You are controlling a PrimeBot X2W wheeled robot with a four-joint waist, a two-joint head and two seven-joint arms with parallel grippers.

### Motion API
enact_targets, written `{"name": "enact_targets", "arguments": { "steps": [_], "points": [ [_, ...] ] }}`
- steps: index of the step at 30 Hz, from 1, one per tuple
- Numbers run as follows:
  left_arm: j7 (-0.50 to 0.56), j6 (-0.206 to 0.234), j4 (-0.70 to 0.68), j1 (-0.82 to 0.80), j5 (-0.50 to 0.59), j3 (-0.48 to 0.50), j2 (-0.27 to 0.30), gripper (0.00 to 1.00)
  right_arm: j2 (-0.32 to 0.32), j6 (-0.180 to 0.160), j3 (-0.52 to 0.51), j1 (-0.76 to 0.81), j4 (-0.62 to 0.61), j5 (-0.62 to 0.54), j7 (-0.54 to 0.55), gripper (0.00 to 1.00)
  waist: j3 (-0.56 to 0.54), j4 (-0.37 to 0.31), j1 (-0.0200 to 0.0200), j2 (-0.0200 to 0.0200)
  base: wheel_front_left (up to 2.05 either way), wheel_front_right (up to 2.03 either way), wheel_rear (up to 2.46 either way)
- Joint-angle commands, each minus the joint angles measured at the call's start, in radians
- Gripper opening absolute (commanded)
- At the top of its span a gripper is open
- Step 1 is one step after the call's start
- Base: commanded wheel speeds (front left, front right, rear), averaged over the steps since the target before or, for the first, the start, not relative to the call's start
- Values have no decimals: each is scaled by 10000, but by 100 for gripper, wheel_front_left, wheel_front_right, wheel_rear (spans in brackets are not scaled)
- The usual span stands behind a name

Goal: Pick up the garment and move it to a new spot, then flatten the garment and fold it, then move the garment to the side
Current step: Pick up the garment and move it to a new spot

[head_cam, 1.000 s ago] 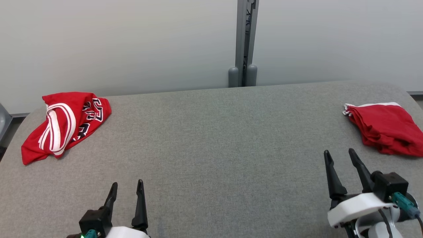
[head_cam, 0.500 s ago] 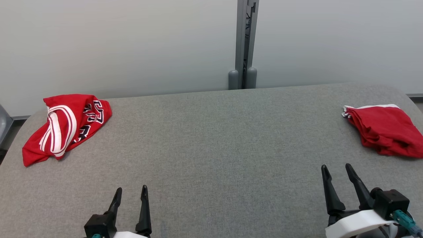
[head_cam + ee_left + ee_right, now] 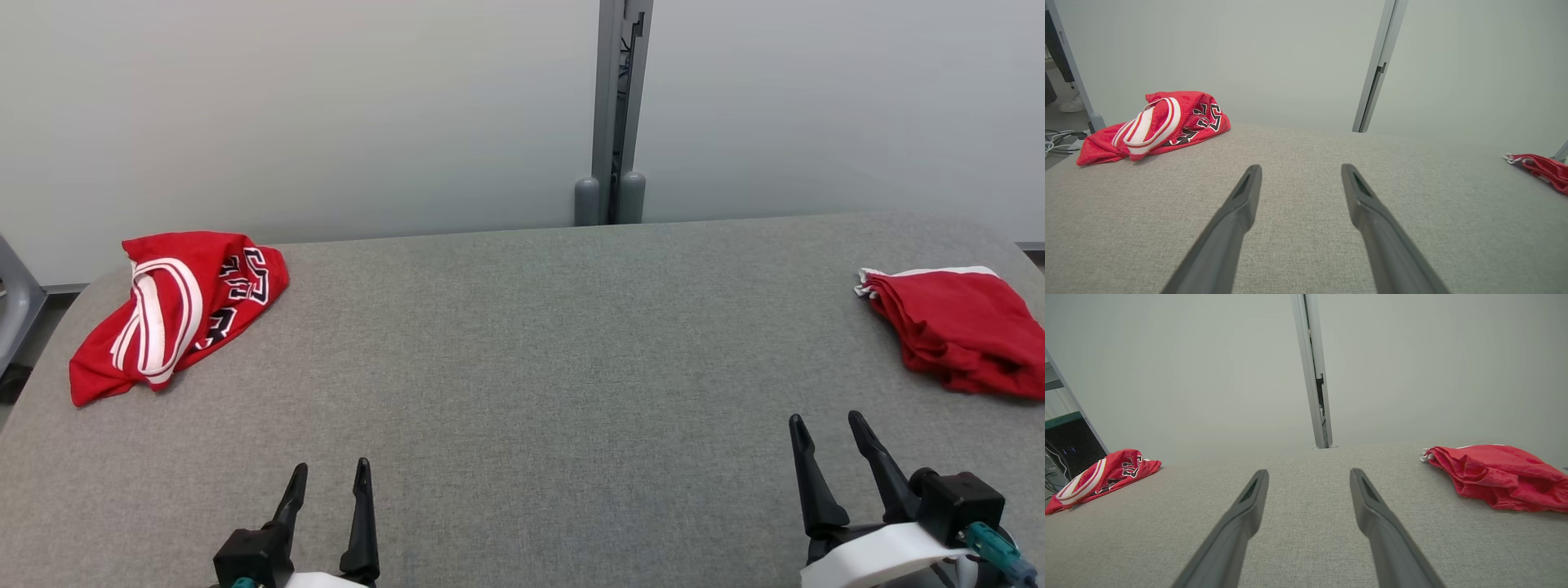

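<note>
2 red garments share the desk point(image 3: 522, 367): crumpled jersey point(image 3: 175, 306) at its far left corner, folded garment point(image 3: 955, 327) at the right edge. Your left pincer point(image 3: 331, 465) and right pincer point(image 3: 824, 417) gape empty; grabbing the folded one would likely undo finished work.

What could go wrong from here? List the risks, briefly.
1. Wrong pick: the red cloth lies close to the open right gripper, while the crumpled jersey sits far left.
2. The jersey is near the table edge; a sloppy pull may drag it off.
3. It is bunched; a pinch may catch several layers.
</note>
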Motion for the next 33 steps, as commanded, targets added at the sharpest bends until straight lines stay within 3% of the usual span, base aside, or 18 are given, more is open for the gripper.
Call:
{"name": "enact_targets", "arguments": {
  "steps": [1,21,27,33],
  "points": [
    [-47,-14,-39,-109,60,5,36,100,-48,3,-6,123,4,60,-3,100,-9,15,0,-1,0,0,0],
    [-47,-60,-36,0,105,-70,19,100,-46,3,90,245,13,-16,-3,100,-143,283,0,-1,0,0,0],
    [-46,-49,-51,-133,135,-32,71,100,-48,3,99,292,-62,-3,-2,100,-179,946,0,-1,0,0,0],
    [-40,-21,-92,-202,179,-23,192,100,-43,3,147,262,-117,168,-2,100,-189,2181,0,-1,0,0,0]
  ]
}}
